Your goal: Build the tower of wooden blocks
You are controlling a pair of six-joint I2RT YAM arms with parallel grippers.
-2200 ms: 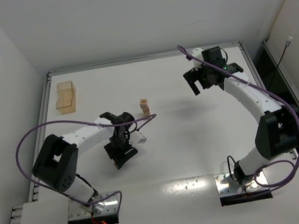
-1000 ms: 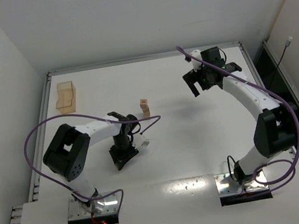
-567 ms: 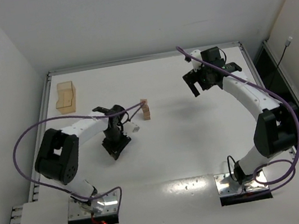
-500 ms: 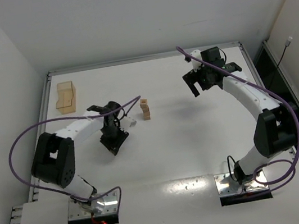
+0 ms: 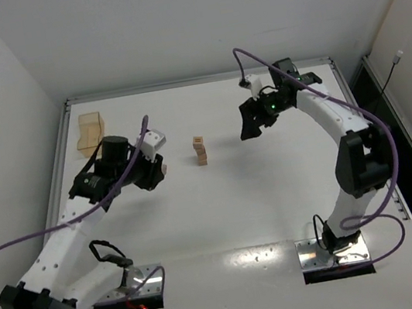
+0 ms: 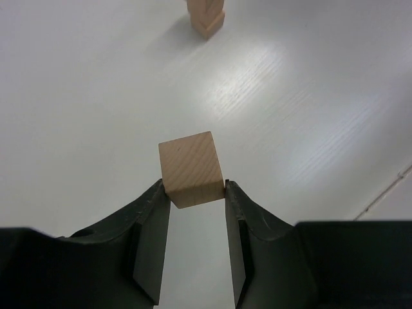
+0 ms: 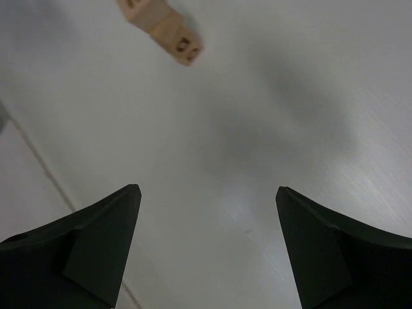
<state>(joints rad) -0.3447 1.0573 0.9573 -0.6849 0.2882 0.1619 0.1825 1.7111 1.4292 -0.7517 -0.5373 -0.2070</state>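
Now left tool (image 6: 195,190) pinches a cube (image 6: 190,167); right tool (image 7: 207,190) spread near tower (image 5: 200,150)

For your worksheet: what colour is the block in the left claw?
The block is light tan, grained wood; left wrist view.

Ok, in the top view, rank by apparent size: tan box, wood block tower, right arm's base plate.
1. right arm's base plate, though it sits nearest the camera
2. tan box
3. wood block tower, clearly smallest
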